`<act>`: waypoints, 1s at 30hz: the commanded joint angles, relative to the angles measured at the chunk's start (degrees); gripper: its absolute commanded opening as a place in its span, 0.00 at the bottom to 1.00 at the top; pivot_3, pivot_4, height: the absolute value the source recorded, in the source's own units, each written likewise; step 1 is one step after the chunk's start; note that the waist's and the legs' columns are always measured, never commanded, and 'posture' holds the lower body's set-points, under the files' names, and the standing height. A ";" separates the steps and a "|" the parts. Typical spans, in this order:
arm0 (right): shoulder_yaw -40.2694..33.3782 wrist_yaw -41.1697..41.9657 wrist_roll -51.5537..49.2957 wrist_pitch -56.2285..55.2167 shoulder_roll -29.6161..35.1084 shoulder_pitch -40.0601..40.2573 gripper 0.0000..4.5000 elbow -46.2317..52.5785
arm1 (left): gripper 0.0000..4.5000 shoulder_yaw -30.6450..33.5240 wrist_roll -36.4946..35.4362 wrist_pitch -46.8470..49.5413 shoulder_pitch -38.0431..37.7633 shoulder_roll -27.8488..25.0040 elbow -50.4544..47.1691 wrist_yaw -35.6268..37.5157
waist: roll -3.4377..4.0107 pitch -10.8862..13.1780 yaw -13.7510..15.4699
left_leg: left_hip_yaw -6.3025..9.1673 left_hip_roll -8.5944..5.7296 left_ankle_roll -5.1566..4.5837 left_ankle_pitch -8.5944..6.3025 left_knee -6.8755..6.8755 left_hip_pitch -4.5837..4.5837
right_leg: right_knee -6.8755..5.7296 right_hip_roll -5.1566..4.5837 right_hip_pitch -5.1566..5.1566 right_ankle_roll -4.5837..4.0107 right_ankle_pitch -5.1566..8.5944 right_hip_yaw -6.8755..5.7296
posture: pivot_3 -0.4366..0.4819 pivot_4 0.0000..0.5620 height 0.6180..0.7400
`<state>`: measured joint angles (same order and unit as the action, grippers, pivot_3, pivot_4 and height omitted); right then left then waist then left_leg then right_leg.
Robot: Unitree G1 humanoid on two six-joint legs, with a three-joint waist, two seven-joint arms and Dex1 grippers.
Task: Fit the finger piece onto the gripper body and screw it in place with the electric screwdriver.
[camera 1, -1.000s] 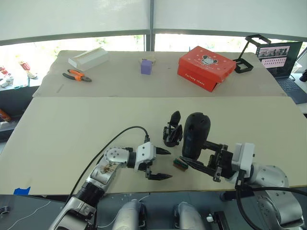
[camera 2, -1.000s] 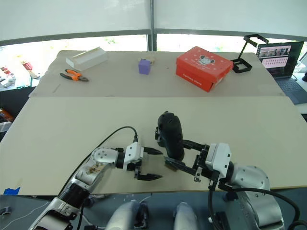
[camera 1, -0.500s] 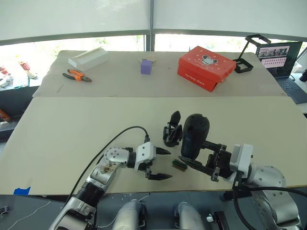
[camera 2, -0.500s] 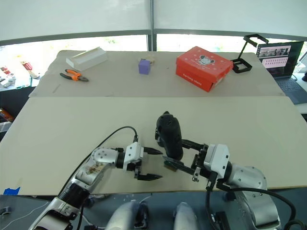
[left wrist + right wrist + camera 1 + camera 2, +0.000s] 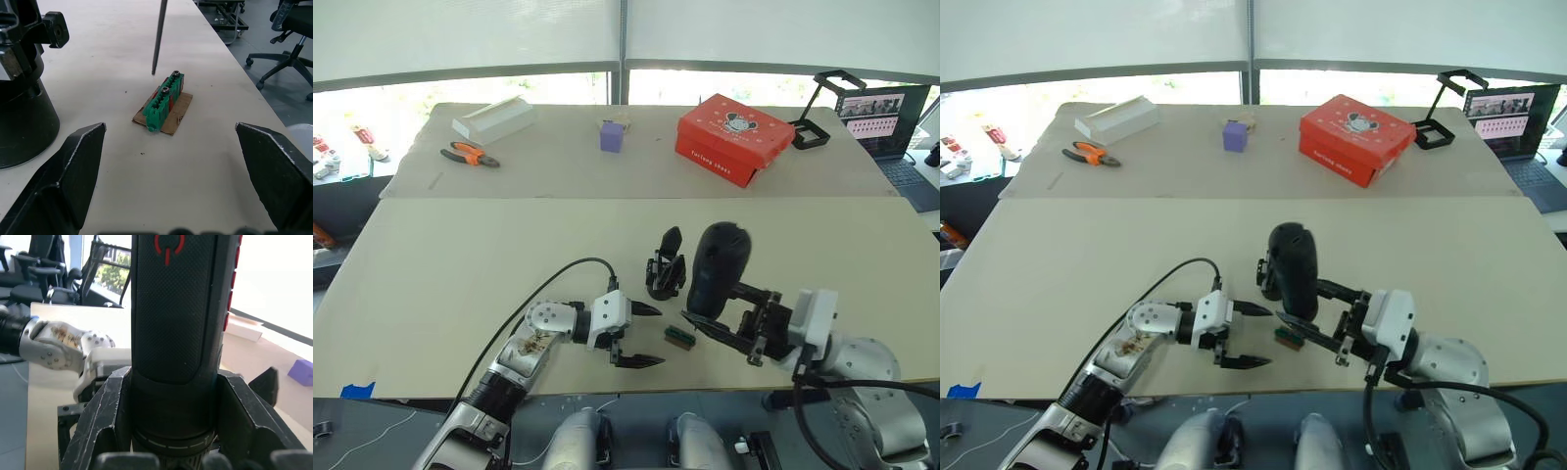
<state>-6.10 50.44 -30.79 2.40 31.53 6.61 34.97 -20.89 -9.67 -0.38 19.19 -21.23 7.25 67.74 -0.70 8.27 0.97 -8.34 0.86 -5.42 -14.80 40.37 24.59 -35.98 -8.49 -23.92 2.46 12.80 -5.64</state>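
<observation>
**Screwdriver gripped upright over the green block**

The right gripper [image 5: 717, 315] is clamped on the electric screwdriver [image 5: 714, 269], its two black fingers pressed against either side of the barrel. In the right wrist view the barrel is a round cylinder with a finely pebbled matte skin, a red power symbol near the top, a row of small red marks down one edge and a thin pale ring low on the body. It stands nearly upright, rounded end up, leaning slightly. Its thin metal bit [image 5: 158, 35] hangs just above the table [image 5: 460, 255], near but not touching the small green block [image 5: 163, 100], a ridged plastic strip with two screw heads on top, lying on a scrap of brown card.

Compared with a second ago, the screwdriver's rounded top stands higher and farther to the robot's right, and the green block lies more exposed.

The left gripper [image 5: 641, 336] rests low over the table with its tapered, glossy black fingers spread wide and nothing between them, pointing toward the block.

The gripper body [image 5: 665, 268] stands on the pale, matte table just behind the block, beside the screwdriver: a chunky black piece with a rounded base, side brackets and a pointed finger sticking up. The finger piece stands upright on it.
</observation>
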 commanded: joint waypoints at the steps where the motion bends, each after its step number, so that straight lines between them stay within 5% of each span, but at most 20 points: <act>1: -2.74 -1.53 -6.22 2.98 1.17 0.41 0.43 4.97 | 1.00 0.25 -0.87 -0.53 -0.85 -0.08 0.02 0.51 | 0.00 0.00 0.01 | 0.00 0.00 0.00 0.00 0.00 0.00 | 0.00 0.00 0.00 0.00 0.00 0.00 | 0.48 0.27 1.00; 30: -1.82 -0.63 -3.46 2.85 0.00 1.36 0.43 4.31 | 1.00 -0.11 -1.36 1.12 -0.31 -0.32 -1.69 0.80 | 0.00 0.00 0.00 | 0.00 0.00 -0.02 -0.01 0.00 0.01 | 0.00 0.00 -0.01 0.00 0.00 0.00 | 0.48 0.27 1.00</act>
<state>-7.06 49.82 -33.28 7.76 31.89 9.03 37.65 -20.87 -10.49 0.29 19.12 -21.39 7.11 68.21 -0.70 8.27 0.97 -8.34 0.86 -5.43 -14.81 40.37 24.59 -35.98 -8.49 -23.92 2.46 12.80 -5.64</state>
